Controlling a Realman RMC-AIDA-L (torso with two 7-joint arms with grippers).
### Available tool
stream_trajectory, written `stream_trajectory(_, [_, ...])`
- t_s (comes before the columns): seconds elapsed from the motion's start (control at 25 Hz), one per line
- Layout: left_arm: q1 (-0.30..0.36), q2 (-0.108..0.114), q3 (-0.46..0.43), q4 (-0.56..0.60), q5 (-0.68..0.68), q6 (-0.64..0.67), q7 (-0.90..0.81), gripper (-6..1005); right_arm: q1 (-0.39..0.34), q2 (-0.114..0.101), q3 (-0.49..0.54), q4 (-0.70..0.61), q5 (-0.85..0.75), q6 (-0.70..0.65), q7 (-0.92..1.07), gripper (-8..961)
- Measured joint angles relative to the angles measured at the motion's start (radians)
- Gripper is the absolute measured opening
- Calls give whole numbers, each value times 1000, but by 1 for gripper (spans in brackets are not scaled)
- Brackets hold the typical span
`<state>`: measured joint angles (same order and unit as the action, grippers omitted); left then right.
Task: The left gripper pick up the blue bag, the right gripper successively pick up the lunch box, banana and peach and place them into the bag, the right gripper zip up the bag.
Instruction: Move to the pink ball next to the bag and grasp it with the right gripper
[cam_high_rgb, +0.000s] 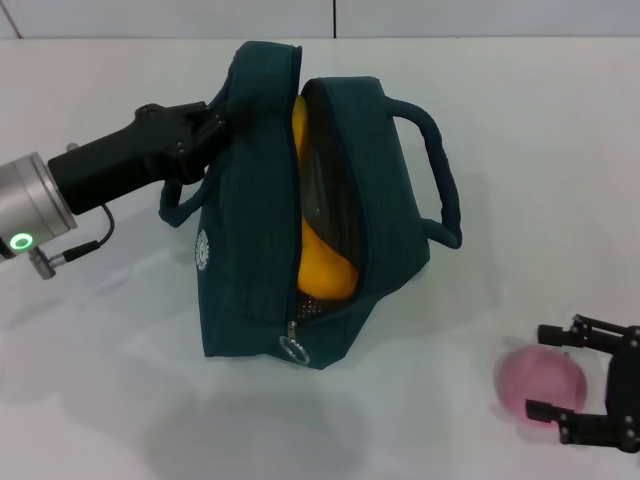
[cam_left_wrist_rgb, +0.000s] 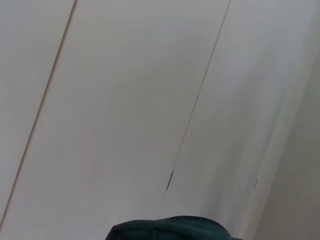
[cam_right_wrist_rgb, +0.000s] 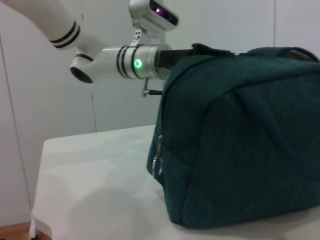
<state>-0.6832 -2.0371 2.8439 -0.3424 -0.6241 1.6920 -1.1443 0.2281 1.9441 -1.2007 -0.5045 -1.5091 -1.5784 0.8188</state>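
White table (cam_high_rgb: 120, 400), unzipped teal bag (cam_high_rgb: 250, 260)

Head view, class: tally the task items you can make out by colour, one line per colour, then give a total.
Dark teal: 1, the bag, held by the left hand
Yellow: 1, the banana inside the open bag
Pink: 1, the peach on the table, between the fingers of the open right hand
Total: 3
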Motion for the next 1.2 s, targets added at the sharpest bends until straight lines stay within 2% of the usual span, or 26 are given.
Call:
stream_trajectory(0.32, [5,0,0,1,3,0,0,34,-24,-4,23,1,-16,7,9,783])
stream_trajectory(0.68, [5,-1,0,0,2,0,3,34,-25,8,32,3,-17,77,10,783])
stream_trajectory(1.04, [5,-9,0,1,-5,0,17,34,-17,0,24,3,-24,69,21,680])
stream_trajectory(1.2, [5,-11,0,0,-6,0,17,34,-4,-4,28,-2,-64,65,87,634])
